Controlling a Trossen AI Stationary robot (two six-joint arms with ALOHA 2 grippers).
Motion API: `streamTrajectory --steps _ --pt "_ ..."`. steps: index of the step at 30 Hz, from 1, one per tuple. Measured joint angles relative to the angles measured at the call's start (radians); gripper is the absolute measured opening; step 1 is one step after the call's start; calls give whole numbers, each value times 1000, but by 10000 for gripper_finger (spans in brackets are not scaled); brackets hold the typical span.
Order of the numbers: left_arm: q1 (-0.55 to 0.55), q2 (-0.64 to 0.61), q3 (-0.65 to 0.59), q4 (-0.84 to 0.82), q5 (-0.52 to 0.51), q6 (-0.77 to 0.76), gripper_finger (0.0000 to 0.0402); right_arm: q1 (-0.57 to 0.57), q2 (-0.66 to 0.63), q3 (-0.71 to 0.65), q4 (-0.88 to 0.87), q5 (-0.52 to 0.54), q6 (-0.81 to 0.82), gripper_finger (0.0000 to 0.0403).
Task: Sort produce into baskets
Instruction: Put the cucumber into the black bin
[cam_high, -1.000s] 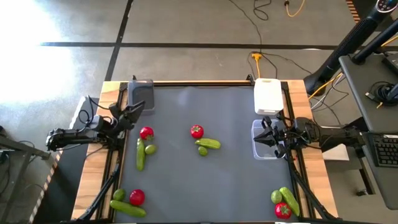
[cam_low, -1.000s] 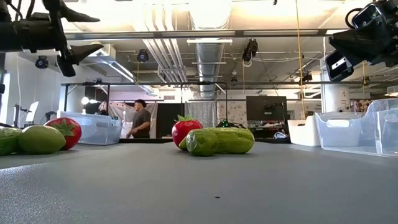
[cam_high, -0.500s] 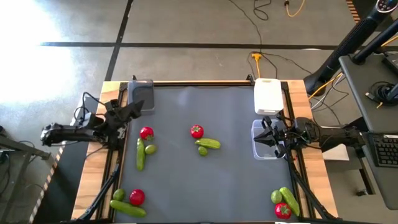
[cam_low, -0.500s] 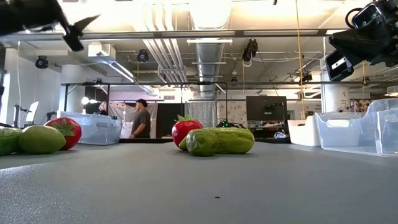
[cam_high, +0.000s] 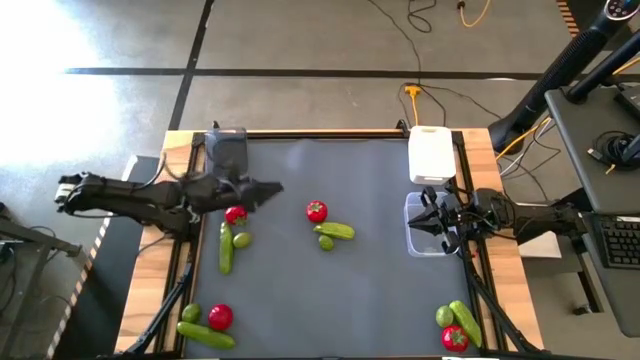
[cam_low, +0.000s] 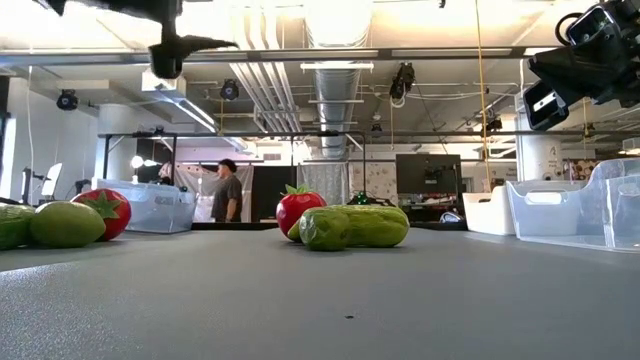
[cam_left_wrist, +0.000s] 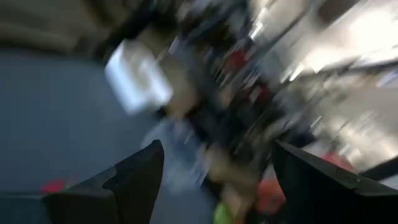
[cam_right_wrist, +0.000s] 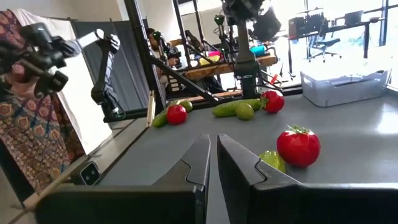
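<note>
Left hand (cam_high: 268, 188) open, empty above the tomato (cam_high: 235, 214); right hand (cam_right_wrist: 212, 155) shut, empty.

Left gripper (cam_high: 268, 188) swung inward from the table's left edge, out over the grey mat, now above and just past the tomato (cam_high: 236, 214) on the left side. Fingers apart, empty, as high as before. In the low view, shifted from the far left corner toward the middle.

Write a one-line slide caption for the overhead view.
Left end effector open above the mat near a tomato; right end effector shut over the clear basket; produce scattered in clusters.
</note>
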Motion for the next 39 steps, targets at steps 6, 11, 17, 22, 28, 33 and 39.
streamTrajectory --steps 6,11,17,22,28,33,39 --pt "-202 163 261 -575 25 -182 280 0 0 0 0 0 0 22" --pt "-422 295 461 -971 23 -433 280 0 0 0 0 0 0 22" --pt "-611 439 569 -1277 25 -773 280 0 0 0 0 0 0 22" --pt "-643 534 562 -1399 139 -991 282 0 0 0 0 0 0 22" --pt "-630 591 475 -1396 294 -1117 303 0 0 0 0 0 0 22" --pt "-609 558 357 -1330 308 -1204 318 0 0 0 0 0 0 22" --pt "-549 482 201 -1266 307 -1269 320 0 0 0 0 0 0 22"
